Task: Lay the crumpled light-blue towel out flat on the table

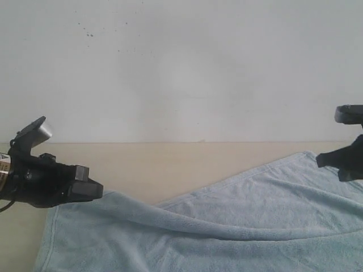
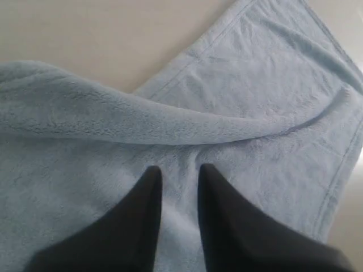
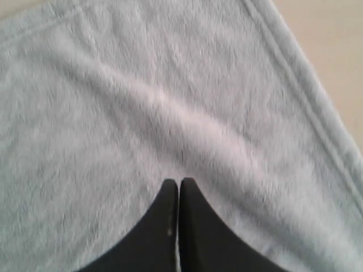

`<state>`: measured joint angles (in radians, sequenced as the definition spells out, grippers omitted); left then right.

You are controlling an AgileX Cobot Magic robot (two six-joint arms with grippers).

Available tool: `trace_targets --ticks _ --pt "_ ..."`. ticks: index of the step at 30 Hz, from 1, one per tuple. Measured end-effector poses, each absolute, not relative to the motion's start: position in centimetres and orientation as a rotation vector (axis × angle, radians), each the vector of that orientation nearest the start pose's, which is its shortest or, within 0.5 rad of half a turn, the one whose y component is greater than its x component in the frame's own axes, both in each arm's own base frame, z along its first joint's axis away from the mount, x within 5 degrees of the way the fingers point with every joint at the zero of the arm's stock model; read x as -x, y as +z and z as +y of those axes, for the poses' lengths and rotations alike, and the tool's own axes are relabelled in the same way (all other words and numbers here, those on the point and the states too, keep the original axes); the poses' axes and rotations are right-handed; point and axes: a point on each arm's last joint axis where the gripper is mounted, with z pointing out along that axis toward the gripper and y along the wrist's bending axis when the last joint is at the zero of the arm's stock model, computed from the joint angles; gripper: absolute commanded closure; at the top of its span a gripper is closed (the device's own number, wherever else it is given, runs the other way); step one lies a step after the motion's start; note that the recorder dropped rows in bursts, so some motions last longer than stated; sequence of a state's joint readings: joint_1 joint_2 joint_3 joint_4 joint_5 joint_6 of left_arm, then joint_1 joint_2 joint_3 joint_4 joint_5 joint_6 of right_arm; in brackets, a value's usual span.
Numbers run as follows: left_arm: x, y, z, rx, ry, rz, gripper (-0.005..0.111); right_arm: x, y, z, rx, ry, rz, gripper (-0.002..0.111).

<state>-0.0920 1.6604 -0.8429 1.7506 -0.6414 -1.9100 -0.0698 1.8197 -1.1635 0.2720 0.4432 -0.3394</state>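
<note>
Blue towel (image 1: 227, 226) under L/R fingers (image 2: 130, 226) (image 3: 161, 226)

Left end effector (image 2: 179, 168) ajar, right (image 3: 179, 180) closed

The towel (image 1: 227, 226) is pale blue and fluffy with a stitched hem, and it lies mostly opened out on the table (image 1: 170, 161), covering its near side. One long raised fold runs across it from its left corner toward the right. Its far edge slants across the plain beige table, leaving the table's far left part bare.
</note>
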Motion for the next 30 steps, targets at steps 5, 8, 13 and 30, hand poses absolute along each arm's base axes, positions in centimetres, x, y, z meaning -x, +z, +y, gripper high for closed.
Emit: trace_targets --ticks 5,8,13,30 --pt "-30.7 19.2 -8.0 -0.252 -0.817 2.376 0.085 -41.5 19.5 -1.7 0.093 0.111 2.573 0.108" --pt "-30.7 19.2 -7.9 -0.257 -0.81 2.374 0.085 -41.9 18.3 -1.6 0.101 0.132 2.629 0.108" --pt "-31.0 18.0 -7.9 -0.268 -0.802 2.405 0.085 -41.5 17.4 -1.5 0.109 0.153 2.679 0.108" --pt "-30.0 18.0 -7.2 -0.311 -0.82 2.396 0.071 -37.5 19.0 -0.4 0.11 0.282 2.656 0.108"
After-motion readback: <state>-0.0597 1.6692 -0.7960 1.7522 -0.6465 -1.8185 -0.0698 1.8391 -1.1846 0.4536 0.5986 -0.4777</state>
